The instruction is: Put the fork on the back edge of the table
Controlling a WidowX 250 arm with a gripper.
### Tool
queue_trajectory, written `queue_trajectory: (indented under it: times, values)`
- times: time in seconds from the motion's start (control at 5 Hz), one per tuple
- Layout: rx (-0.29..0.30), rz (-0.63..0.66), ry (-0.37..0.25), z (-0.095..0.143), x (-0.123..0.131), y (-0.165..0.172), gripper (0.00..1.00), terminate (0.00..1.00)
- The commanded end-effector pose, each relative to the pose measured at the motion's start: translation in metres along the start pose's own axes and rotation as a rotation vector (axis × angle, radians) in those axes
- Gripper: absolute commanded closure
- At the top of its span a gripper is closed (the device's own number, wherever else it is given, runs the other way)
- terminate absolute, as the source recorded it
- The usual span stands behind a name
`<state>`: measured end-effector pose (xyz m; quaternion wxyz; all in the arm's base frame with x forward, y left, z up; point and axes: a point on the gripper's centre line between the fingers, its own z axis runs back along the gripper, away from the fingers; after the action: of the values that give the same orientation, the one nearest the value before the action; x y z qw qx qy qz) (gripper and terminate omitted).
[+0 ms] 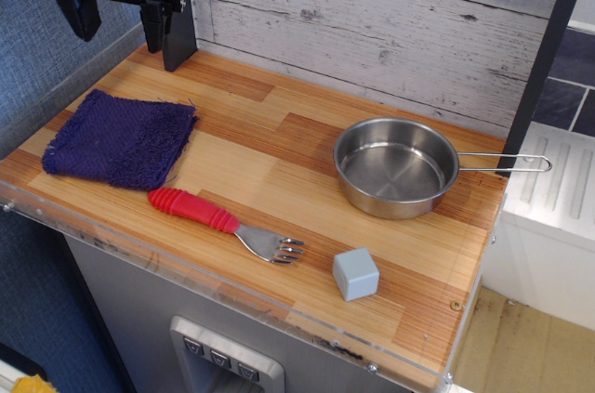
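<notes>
So the fork (223, 223) is lying flat near the front edge of the counter (279, 142), red ribbed handle pointing left and the silver tines pointing right toward a little grey-blue cube (355, 273). The cube sits just beside the tines but they're apart, not touching.

Right behind the fork's handle end there's a frayed purple cloth (121, 139) spread on the left side of the counter, close to the handle with no wood showing between them. Over on the right is a steel pan (396, 167) with its wire handle sticking out past the right edge.

The claw (112, 12) is up in the back left corner, hanging above the counter with its two black fingers spread wide and nothing between them. It's partly cut off at the top of the shot, so I think it's well clear of the surface but can't swear to it.
</notes>
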<state>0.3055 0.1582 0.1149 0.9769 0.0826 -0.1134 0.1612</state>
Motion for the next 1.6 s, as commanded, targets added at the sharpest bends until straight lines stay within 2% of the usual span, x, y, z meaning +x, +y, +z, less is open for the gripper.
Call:
queue_trajectory:
  times: [0.0,0.2,0.4,0.6,0.8,1.0,1.2,1.4]
  values:
    - [0.0,0.0,0.0,0.0,0.0,0.0,0.0,0.0]
    - [-0.019,0.212,0.015,0.002,-0.018,-0.01,0.0,0.0]
    - [0.011,0.45,0.048,0.009,-0.034,-0.023,0.0,0.0]
    - [-0.026,0.714,0.064,0.012,-0.057,-0.041,0.0,0.0]
    - [-0.033,0.892,0.147,-0.002,-0.072,-0.078,0.0,0.0]
    - [-0.042,0.972,0.177,-0.011,-0.079,-0.101,0.0,0.0]
    - [-0.001,1.043,0.178,-0.019,-0.08,-0.112,0.0,0.0]
    - [0.047,1.049,0.168,-0.027,-0.08,-0.112,0.0,0.0]
